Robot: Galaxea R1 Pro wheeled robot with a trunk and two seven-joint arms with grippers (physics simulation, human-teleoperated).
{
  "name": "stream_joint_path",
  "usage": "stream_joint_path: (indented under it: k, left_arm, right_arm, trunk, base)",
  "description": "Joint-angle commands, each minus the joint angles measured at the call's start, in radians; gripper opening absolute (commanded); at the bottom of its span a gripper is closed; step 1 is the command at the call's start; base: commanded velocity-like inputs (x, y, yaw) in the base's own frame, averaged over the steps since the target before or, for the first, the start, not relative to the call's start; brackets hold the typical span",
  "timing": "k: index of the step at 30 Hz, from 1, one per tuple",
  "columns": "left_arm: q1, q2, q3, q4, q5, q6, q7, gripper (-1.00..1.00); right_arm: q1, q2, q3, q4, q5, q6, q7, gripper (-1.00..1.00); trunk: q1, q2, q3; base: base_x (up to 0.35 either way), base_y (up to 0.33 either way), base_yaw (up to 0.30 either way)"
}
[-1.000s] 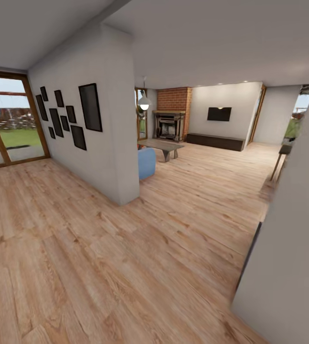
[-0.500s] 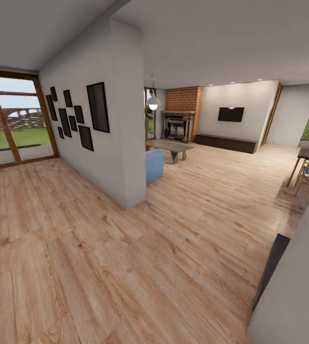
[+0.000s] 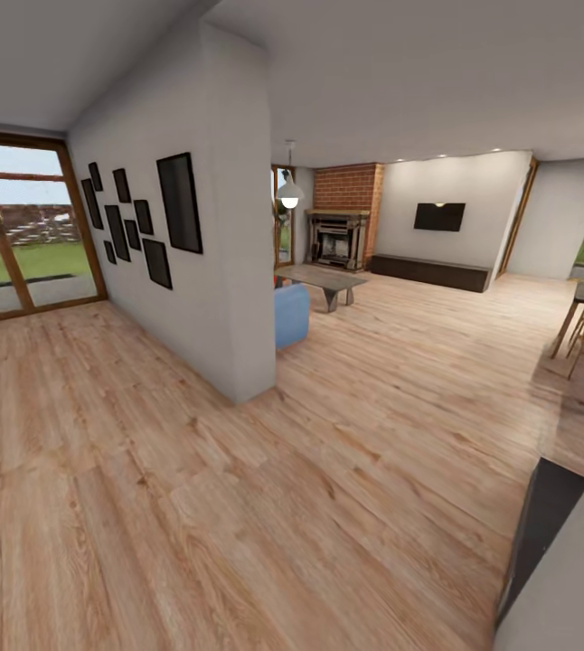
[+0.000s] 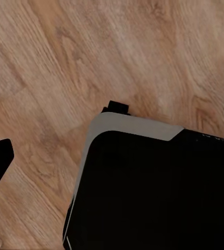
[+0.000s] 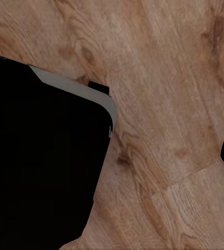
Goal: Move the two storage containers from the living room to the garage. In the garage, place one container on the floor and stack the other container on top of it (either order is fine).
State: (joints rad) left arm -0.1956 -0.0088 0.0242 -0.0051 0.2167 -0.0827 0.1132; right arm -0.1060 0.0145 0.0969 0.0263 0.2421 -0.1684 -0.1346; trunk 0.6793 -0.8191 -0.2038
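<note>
- Underfoot, in both wrist views, light wood-plank flooring (image 4: 159, 57) passes below a black, grey-edged slab of the robot's own body (image 4: 153, 192); a dark tip shows at the edge of each picture, too little to say whether the left or the right fingers stand wide or narrow, so I cannot tell.
- Close by at the head view's right edge, a pale grey wall corner with a dark panel (image 3: 545, 533) stands just beside the robot.
- Ahead and to the left, a white partition wall (image 3: 229, 235) hung with black picture frames (image 3: 179, 201) ends in a corner; a glazed wood-framed door (image 3: 21, 226) lies further left.
- Past that corner, a blue upholstered seat (image 3: 292, 315) sits just beside the partition, and a low grey-brown coffee table (image 3: 322, 280) stands behind it.
- Far off, the living room opens: a red brick fireplace (image 3: 342, 217), a black wall television (image 3: 439, 216) and under it a long low dark-brown bench (image 3: 428, 271).
- No red-orange storage containers can be made out from here, so their long axis and the nearer arm cannot be judged; they probably lie ahead in that far room, well apart from both arms, and driving forward past the partition looks like the next need.
</note>
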Motion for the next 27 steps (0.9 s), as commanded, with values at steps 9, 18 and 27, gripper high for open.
stream_joint_path:
  k: [9,18,27]
  left_arm:
    - [-0.001,0.001,0.002,0.001,0.004,-0.003,0.002,1.0]
    - [-0.001,0.001,0.002,0.001,0.004,-0.003,0.002,1.0]
    - [-0.001,0.001,0.002,0.001,0.003,-0.003,0.002,1.0]
  right_arm:
    - [-0.001,0.001,0.01,0.003,0.005,-0.003,-0.007,1.0]
    - [-0.001,0.001,0.009,0.003,0.003,-0.003,-0.007,1.0]
    - [-0.001,0.001,0.009,0.003,0.003,-0.003,-0.007,1.0]
  trunk:
    - [0.001,-0.001,-0.001]
    - [0.001,-0.001,-0.001]
    - [0.001,-0.001,-0.001]
  base:
    - [0.321,0.0,0.0]
    - [0.321,0.0,0.0]
    - [0.321,0.0,0.0]
